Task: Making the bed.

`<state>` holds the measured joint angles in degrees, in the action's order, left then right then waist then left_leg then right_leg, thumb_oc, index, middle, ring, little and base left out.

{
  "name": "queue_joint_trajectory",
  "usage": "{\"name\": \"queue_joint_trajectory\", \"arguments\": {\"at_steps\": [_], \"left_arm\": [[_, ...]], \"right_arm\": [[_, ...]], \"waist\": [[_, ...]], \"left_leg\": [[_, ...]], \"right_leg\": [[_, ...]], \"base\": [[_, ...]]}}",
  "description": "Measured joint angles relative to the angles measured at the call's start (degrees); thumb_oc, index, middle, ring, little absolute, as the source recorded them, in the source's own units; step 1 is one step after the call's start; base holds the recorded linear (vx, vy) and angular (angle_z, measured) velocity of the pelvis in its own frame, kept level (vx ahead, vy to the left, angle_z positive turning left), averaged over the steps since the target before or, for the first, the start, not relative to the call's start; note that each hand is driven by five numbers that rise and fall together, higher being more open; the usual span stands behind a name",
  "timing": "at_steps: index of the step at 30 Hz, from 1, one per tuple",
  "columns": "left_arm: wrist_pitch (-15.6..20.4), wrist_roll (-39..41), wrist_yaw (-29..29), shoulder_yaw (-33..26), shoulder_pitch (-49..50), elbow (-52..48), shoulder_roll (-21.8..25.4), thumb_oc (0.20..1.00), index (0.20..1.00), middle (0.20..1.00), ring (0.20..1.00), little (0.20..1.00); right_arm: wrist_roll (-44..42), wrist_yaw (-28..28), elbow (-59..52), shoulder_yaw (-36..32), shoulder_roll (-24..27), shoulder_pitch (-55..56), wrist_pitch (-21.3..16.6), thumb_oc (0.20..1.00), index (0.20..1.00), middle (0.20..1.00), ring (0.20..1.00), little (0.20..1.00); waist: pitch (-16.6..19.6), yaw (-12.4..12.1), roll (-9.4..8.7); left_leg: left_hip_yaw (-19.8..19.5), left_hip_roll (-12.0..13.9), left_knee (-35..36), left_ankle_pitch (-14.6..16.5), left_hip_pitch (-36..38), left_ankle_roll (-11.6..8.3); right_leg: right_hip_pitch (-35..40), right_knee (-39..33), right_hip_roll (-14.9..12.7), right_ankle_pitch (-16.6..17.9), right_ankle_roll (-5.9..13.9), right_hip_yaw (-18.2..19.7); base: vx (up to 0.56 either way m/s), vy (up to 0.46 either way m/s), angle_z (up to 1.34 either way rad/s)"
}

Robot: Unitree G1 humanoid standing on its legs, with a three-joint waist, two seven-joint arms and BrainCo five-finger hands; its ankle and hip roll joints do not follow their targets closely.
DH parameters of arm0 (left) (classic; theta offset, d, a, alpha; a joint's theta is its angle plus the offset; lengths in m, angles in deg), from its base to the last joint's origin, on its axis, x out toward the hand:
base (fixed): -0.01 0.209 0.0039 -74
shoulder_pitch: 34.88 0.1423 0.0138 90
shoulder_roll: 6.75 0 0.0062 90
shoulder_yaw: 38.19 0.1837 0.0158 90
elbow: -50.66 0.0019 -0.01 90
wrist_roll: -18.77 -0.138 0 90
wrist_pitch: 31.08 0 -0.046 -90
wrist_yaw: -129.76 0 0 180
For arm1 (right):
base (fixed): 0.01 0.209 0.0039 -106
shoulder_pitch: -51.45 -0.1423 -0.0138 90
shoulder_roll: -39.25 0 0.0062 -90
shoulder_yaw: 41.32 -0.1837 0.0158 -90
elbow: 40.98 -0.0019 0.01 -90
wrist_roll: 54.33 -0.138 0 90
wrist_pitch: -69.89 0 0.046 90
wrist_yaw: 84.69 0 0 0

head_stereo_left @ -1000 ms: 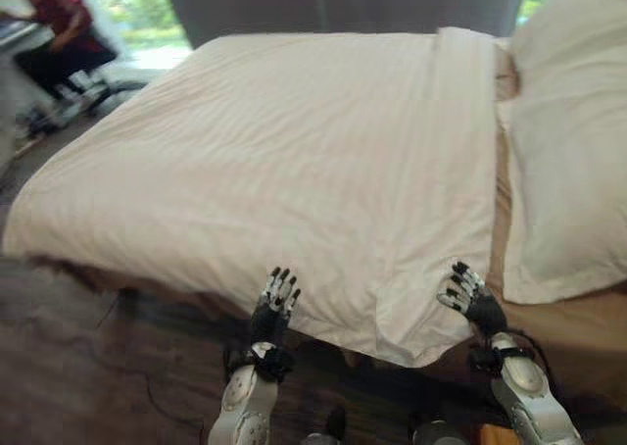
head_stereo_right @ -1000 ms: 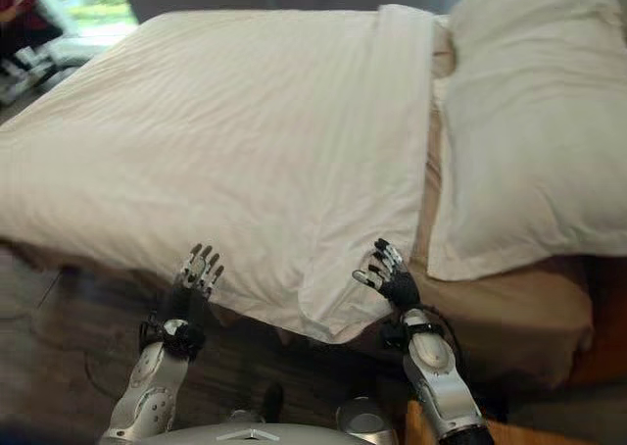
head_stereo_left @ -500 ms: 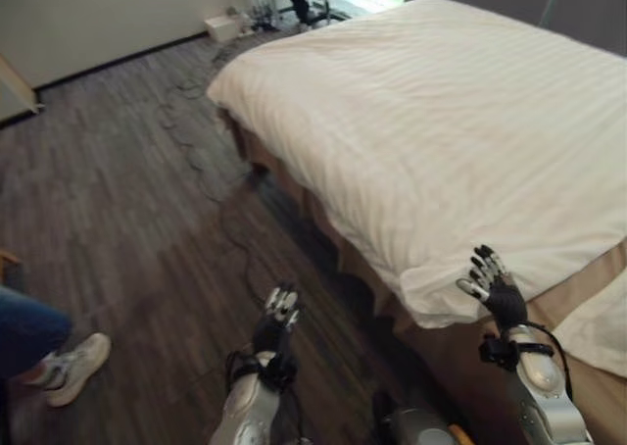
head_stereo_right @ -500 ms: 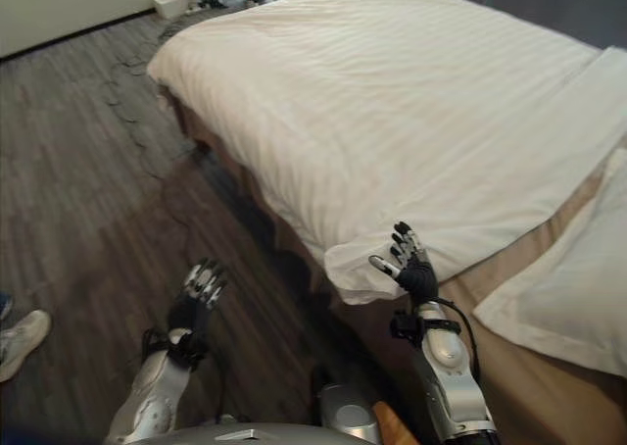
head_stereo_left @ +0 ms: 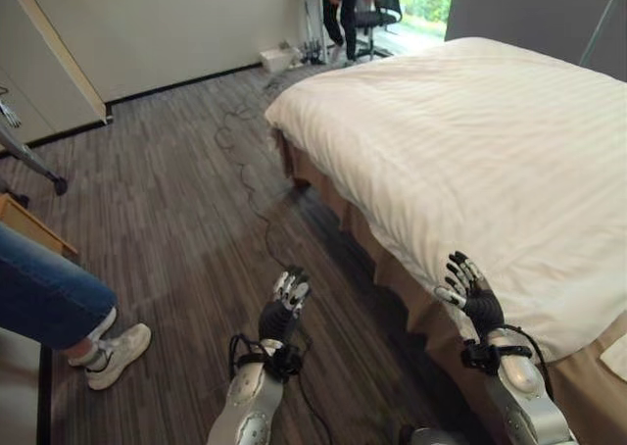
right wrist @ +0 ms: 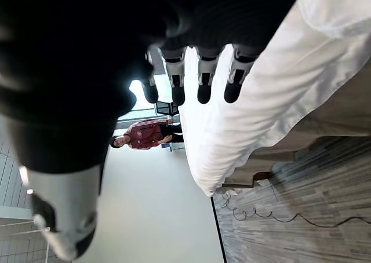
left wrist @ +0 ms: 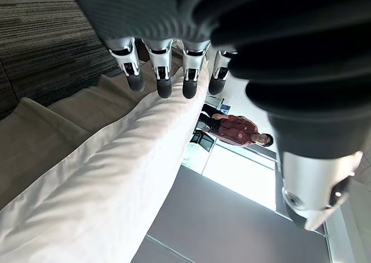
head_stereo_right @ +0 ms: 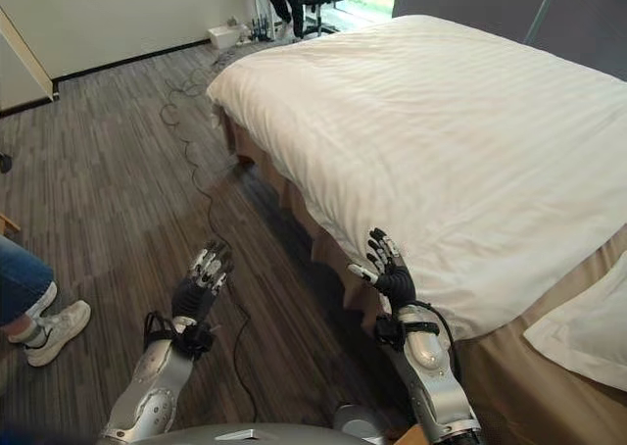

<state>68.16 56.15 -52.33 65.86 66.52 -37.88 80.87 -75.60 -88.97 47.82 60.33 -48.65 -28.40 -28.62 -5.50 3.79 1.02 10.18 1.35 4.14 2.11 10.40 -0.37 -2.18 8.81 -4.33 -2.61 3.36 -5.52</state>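
The duvet (head_stereo_right: 460,141) lies smooth over the bed (head_stereo_left: 460,332) across the right of the frame, so the spreading looks largely done (any pillow work remains a guess). Both the left hand (head_stereo_right: 201,286) and right hand (head_stereo_right: 387,273) hold nothing, fingers straight, low centre beside the bed's edge.

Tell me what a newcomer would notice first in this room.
The big bed with its white duvet spread smooth fills the right side. Both hands hover empty, fingers straight: the right hand by the duvet's near edge, the left hand over the wood floor. A person's leg and white shoe show at far left.
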Motion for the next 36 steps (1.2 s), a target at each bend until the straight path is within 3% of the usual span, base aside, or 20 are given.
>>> {"name": "queue_joint_trajectory", "arguments": {"at_steps": [6, 36], "left_arm": [[0.0, -0.08, 0.0, -0.15, -0.39, 0.0, -0.02, 1.0, 1.0, 1.0, 1.0, 1.0], [-0.03, -0.25, -0.01, 0.37, 1.9, -0.03, -0.15, 1.0, 1.0, 1.0, 1.0, 1.0]], "right_arm": [[1.08, 1.17, -0.12, 0.8, -0.06, 0.37, 0.78, 1.0, 1.0, 1.0, 1.0, 1.0], [1.08, 2.18, -0.11, 2.31, 0.1, 2.49, 0.85, 1.0, 1.0, 1.0, 1.0, 1.0]], "waist": [[0.84, -0.06, -0.39], [2.1, -0.56, -0.62]], "left_leg": [[-0.03, -1.05, 0.14, 0.34, 0.9, 0.49], [0.19, -1.17, 0.86, 0.39, 2.94, 0.51]], "right_leg": [[2.15, -3.05, -0.87, 1.29, 1.14, 0.16], [4.26, -4.92, -0.54, 1.79, 1.46, 1.33]], "base": [[-0.01, 0.022, 0.01], [0.0, 0.0, -0.01]]}}
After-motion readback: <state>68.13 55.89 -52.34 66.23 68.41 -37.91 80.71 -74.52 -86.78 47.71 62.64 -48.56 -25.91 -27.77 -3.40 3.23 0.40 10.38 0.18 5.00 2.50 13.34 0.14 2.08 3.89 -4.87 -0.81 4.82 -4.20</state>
